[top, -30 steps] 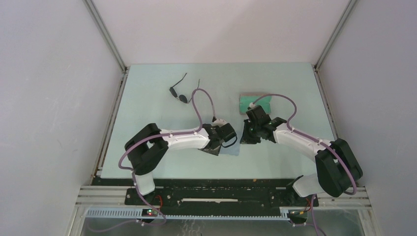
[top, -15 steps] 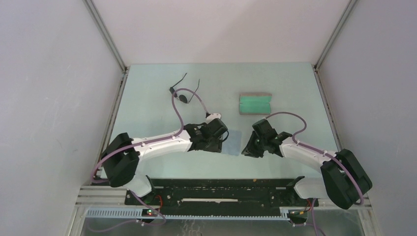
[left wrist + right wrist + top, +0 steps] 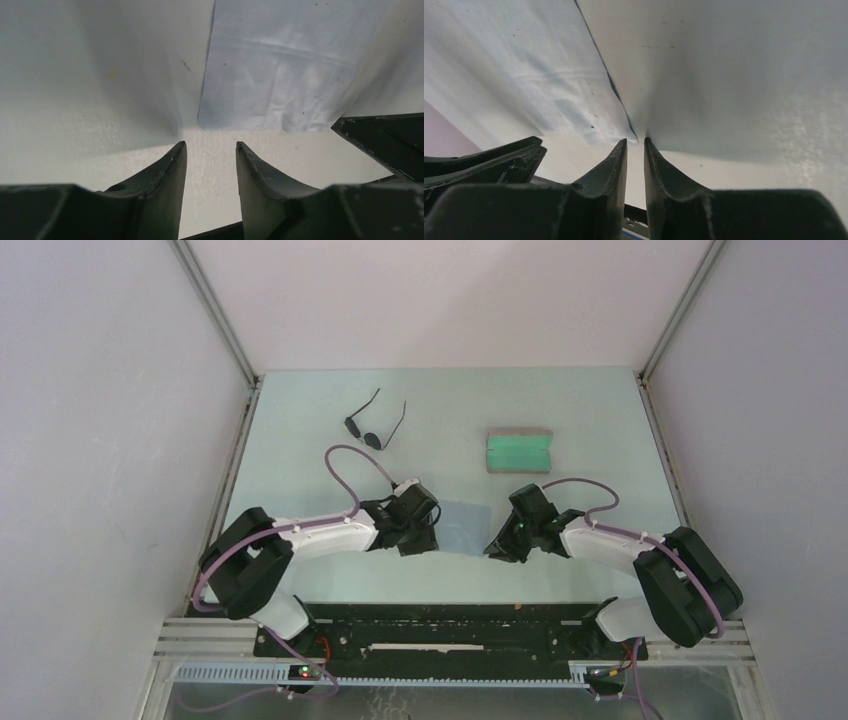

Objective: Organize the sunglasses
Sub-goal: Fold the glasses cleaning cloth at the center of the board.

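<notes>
Left jaws: narrow gap, nothing between them, tips just short of a left corner of the cloth (image 3: pixel 270 75). Right jaws: narrower gap, tips at the cloth's right corner; contact cannot be confirmed. Each wrist view cuts off the cloth and the opposite jaws. Only the top view shows the open case (image 3: pixel 519 452) beyond the cloth, right, and the sunglasses (image 3: pixel 365 431) beyond it, left, well apart, on the pale green table (image 3: pixel 300 470). White walls (image 3: pixel 120 440) enclose it.

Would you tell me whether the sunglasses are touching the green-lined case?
Apart. The top view shows a wide strip of bare table between the sunglasses and the green-lined case.
</notes>
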Tool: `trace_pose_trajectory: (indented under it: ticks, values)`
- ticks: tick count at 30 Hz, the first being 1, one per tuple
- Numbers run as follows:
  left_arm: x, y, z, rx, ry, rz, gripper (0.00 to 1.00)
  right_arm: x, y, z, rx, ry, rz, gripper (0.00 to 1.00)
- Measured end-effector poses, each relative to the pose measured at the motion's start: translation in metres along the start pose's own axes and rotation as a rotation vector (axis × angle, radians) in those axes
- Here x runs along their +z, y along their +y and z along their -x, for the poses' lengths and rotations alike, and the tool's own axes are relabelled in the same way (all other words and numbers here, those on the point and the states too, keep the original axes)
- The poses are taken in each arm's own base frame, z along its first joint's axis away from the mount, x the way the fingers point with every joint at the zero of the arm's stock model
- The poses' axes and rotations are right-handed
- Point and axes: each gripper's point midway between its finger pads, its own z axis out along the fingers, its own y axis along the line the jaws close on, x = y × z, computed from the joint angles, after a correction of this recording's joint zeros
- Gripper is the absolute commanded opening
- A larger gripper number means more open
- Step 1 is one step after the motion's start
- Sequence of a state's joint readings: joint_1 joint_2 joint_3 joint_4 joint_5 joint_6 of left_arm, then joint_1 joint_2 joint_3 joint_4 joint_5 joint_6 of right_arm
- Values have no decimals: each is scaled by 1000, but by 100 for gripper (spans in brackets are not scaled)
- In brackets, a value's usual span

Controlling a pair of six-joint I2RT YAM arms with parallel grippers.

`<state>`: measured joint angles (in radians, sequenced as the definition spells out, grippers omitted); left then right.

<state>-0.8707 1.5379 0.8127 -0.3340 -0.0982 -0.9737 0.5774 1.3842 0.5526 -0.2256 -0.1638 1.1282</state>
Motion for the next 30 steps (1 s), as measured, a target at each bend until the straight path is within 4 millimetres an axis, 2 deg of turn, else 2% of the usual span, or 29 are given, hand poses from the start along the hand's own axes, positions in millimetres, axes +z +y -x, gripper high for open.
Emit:
trace_pose_trajectory:
  ticks: [6, 8, 15, 25, 28, 30]
  values:
    - [7, -1, -2, -42, 15, -20, 41, 5, 8, -4, 12, 30, 35, 27]
    - [10, -5, -1, -54, 14, -37, 37, 6, 10, -4, 15, 34, 41, 26]
    - [15, -11, 3, -94, 21, -80, 33, 7, 12, -6, 16, 40, 46, 21]
    - [18, -10, 2, -103, 25, -77, 11, 7, 9, -5, 14, 37, 37, 9]
    - [19, -10, 1, -102, 27, -75, 1, 7, 9, -5, 12, 37, 35, 6]
    - [19, -10, 1, -103, 29, -75, 0, 7, 9, -5, 11, 37, 35, 3]
